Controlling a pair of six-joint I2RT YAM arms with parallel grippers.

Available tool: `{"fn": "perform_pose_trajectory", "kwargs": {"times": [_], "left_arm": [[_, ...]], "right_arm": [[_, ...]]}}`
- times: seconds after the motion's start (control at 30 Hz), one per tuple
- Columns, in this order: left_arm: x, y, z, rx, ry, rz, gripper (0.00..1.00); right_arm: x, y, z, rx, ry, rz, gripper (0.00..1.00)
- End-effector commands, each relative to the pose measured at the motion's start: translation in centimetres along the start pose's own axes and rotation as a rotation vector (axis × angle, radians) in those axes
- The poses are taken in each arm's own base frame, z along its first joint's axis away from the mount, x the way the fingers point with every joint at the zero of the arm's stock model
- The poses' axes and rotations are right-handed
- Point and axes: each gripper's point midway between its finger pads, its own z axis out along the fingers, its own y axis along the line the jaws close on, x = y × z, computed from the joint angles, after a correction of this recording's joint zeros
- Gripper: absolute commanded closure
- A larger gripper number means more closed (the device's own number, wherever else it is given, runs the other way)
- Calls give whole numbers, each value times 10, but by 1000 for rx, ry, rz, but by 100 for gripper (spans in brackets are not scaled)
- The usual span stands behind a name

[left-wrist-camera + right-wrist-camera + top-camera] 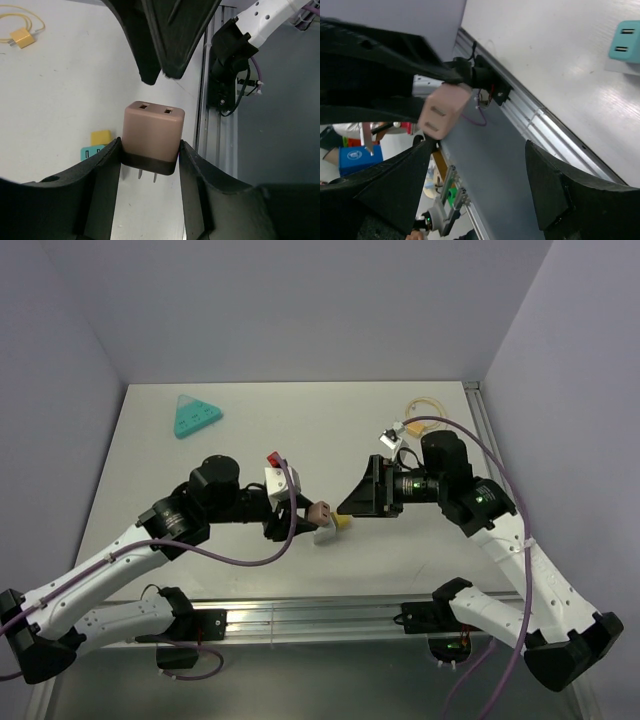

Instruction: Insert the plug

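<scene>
The plug (152, 135) is a pinkish-brown cube with a dark band and two metal prongs. My left gripper (150, 146) is shut on its sides, with the prongs pointing down. The top view shows the plug (318, 512) held above the table's front middle by my left gripper (303, 522). My right gripper (347, 508) faces it from the right, open. In the right wrist view the plug (442, 112) sits just off the left finger of that gripper (480, 150), with nothing between the jaws. The right fingers (150, 55) hang close beside the plug.
A small teal socket block (91, 151) with a yellow piece (101, 136) lies on the table under the plug, and the right wrist view also shows this block (625, 41). A teal triangular power strip (195, 417) sits back left. A yellow connector on a coiled cable (411, 427) lies back right. The metal rail (330, 615) runs along the front edge.
</scene>
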Motion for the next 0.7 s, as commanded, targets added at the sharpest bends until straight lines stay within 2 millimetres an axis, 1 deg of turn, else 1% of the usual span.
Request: {"fn": "perform_pose_trajectory", "kwargs": {"times": [0.0, 0.07, 0.3, 0.47, 0.6, 0.67], "left_arm": [[-19, 0, -2, -8, -45, 53, 100], [-17, 0, 1, -4, -35, 49, 100], [-8, 8, 6, -41, 9, 46, 100], [-10, 8, 5, -43, -2, 50, 100], [-10, 7, 5, -39, 1, 49, 100], [-10, 7, 6, -37, -1, 51, 100]], "right_arm": [[1, 38, -20, -89, 25, -58, 18], [1, 41, -18, -104, 37, -33, 18], [0, 37, -9, -122, 57, 34, 23], [4, 27, -1, -92, 80, 64, 24], [12, 26, 10, -94, 121, 69, 24], [12, 24, 15, -76, 125, 69, 24]]}}
